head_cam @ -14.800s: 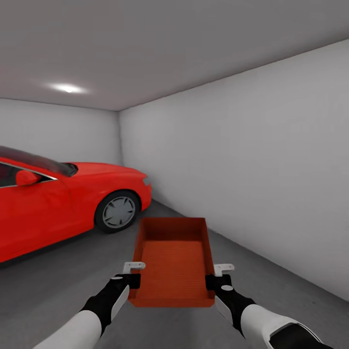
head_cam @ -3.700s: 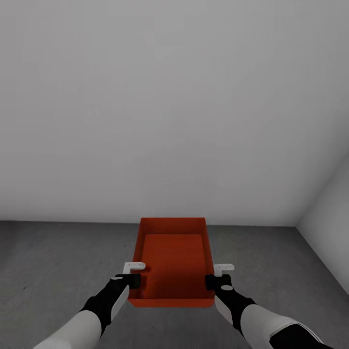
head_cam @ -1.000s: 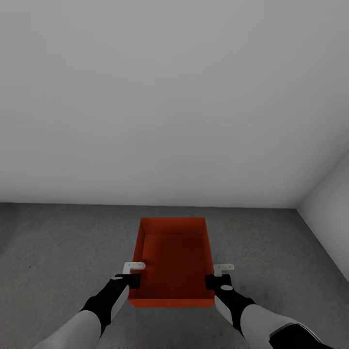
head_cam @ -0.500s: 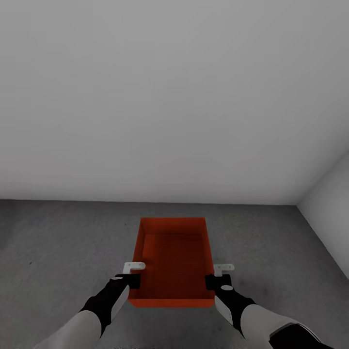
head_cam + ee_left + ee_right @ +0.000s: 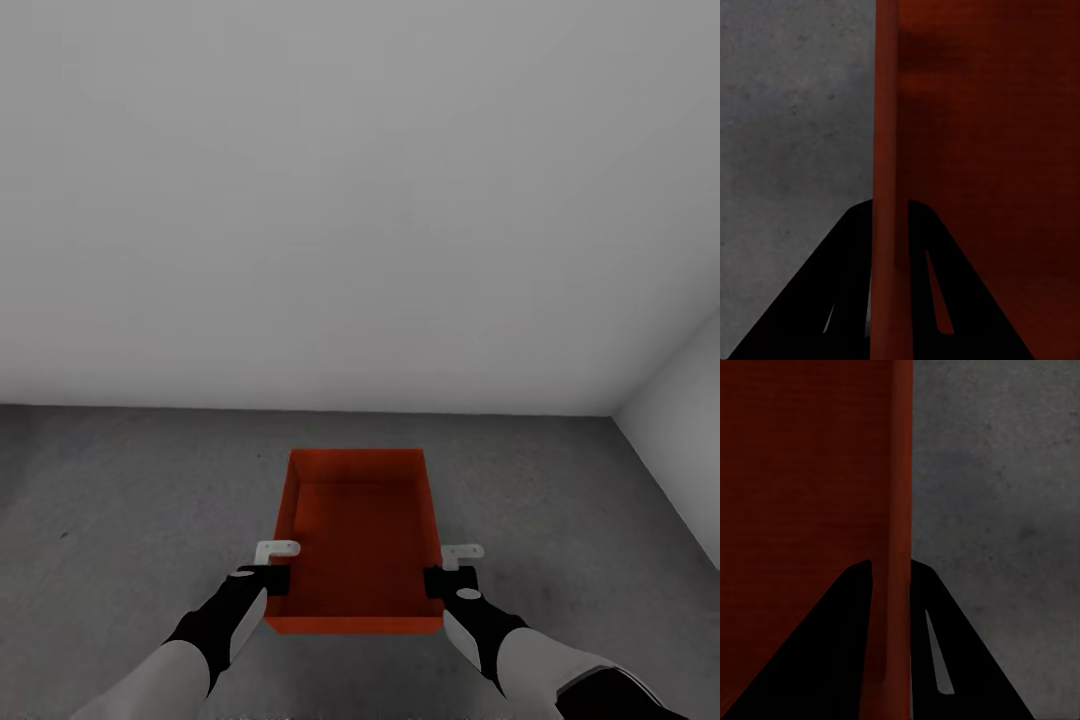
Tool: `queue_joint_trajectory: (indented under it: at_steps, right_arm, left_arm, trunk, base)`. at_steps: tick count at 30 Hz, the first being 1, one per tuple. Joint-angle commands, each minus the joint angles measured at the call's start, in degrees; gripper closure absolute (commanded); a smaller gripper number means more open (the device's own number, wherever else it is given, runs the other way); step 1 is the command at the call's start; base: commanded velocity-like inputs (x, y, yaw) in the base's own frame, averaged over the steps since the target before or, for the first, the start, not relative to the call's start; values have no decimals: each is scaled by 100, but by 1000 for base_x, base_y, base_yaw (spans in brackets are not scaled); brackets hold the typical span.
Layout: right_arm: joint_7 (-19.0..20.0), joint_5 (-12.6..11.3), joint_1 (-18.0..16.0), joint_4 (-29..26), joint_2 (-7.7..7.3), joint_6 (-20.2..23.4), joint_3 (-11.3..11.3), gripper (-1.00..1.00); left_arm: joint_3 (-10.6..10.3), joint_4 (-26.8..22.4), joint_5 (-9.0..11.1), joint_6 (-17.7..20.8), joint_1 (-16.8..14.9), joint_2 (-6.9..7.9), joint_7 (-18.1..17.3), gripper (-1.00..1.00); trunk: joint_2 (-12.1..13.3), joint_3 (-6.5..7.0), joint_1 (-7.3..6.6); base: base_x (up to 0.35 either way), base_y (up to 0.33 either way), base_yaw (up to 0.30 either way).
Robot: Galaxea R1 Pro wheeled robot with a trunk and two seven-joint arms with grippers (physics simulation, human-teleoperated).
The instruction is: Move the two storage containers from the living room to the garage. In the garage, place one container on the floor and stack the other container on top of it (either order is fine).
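Observation:
An orange-red open-topped storage container (image 5: 355, 540) hangs between my two arms in the garage, above the dark grey concrete floor (image 5: 120, 500). My left gripper (image 5: 272, 580) is shut on the container's left wall, and the left wrist view has that wall (image 5: 886, 187) running between the black fingers (image 5: 930, 292). My right gripper (image 5: 440, 582) is shut on the right wall, which in the right wrist view passes as a red wall (image 5: 898, 547) between its fingers (image 5: 934, 652). The container is empty inside.
A plain white-grey wall (image 5: 350, 200) stands straight ahead, meeting the floor a short way beyond the container. A second wall (image 5: 680, 440) closes the corner at the right. Bare concrete stretches to the left and right of the container.
The wall's foot has risen a little in the head view over the last second, so the camera has shifted. Both grippers keep the same hold on the container.

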Motion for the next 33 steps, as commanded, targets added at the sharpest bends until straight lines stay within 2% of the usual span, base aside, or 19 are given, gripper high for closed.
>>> queue_joint_trajectory:
  at_steps: [1, 27, 33]
  right_arm:
    - [9, -39, -2, -5, -13, -19, -64, 100]
    - [7, -38, -2, -7, -12, -32, -64, 100]
    - [2, -45, -2, -5, -4, -27, -66, 100]
  left_arm:
    - [307, -18, 45, 36, -5, 178, 70, 100]
    - [307, -26, 45, 36, -5, 180, 73, 100]
    - [307, -21, 45, 36, -5, 179, 72, 100]
  trunk:
    - [-4, -14, 0]
    - [-4, -254, 0]
    - [-4, -267, 0]
  base:
    - [0, 0, 0]
    - [0, 0, 0]
    - [0, 0, 0]
